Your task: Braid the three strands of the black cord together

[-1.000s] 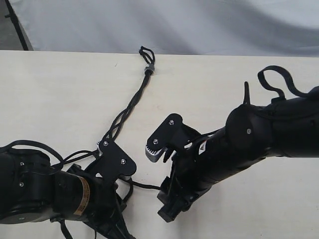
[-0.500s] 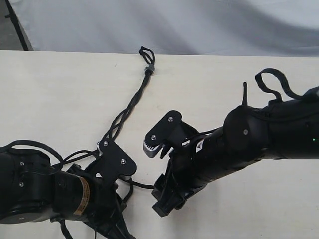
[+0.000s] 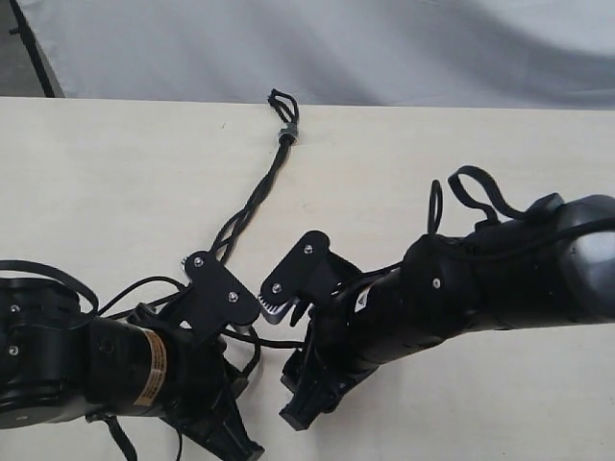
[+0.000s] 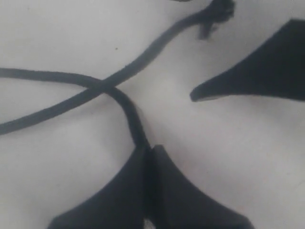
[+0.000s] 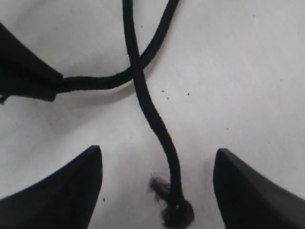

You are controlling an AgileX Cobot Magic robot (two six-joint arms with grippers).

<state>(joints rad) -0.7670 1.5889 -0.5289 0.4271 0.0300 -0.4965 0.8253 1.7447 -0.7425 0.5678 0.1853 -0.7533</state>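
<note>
On the table (image 3: 115, 173), black cord (image 3: 255, 202) runs from loop (image 3: 282, 99) at 12 o'clock toward 7 o'clock | upper stretch looks braided, lower strands (image 3: 274, 343) loose, more crossings to do | left jaws pinched shut on one strand (image 4: 131, 112) | right jaws wide, straddling a knotted strand end (image 5: 177, 210), not gripping

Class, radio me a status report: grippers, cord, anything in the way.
Left gripper shut on one strand. Right gripper open, astride a knotted strand end. Black cord braided partway. No obstruction seen.
</note>
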